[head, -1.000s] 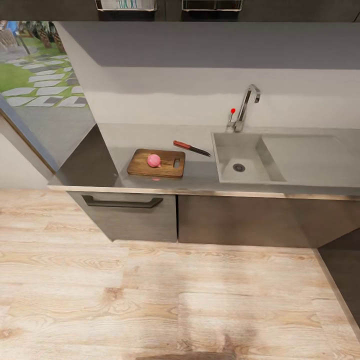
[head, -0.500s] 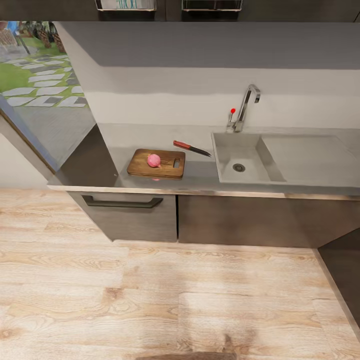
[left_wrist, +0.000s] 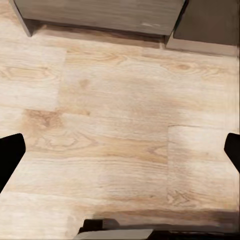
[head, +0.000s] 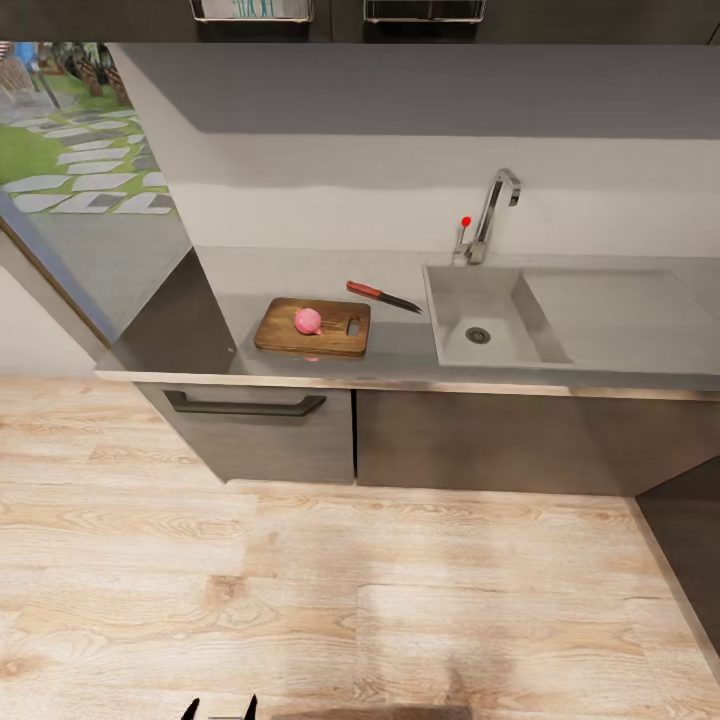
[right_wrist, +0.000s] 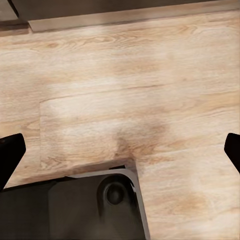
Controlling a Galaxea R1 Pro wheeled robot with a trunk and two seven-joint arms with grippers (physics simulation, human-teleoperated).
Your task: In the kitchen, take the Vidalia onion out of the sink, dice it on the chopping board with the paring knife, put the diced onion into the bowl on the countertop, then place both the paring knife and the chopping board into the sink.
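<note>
A pink, round Vidalia onion [head: 308, 320] rests on the brown chopping board [head: 283, 333], which lies on the grey countertop [head: 260, 275] left of the sink [head: 455, 300]. The paring knife [head: 383, 296], with its orange-red handle, lies on the counter between the board and the sink. The basin holds nothing but its black drain. The bowl is out of view. My left gripper [head: 220, 708] peeks in at the lower edge of the head view, far from the counter. Over the wooden floor, the left gripper [left_wrist: 120, 150] is open and holds nothing. The right gripper [right_wrist: 120, 150] is also open and holds nothing.
A chrome tap [head: 493, 215] with a red knob stands behind the basin, and the flat drainboard [head: 620, 315] stretches to the right. Grey cabinets with a dark bar handle [head: 245, 405] stand under the counter. Light wooden floor [head: 360, 580] separates me from them. My dark base [right_wrist: 90, 205] appears in the right wrist view.
The left gripper's fingertips have come into the lower edge of the head view. The onion, board and knife have not moved.
</note>
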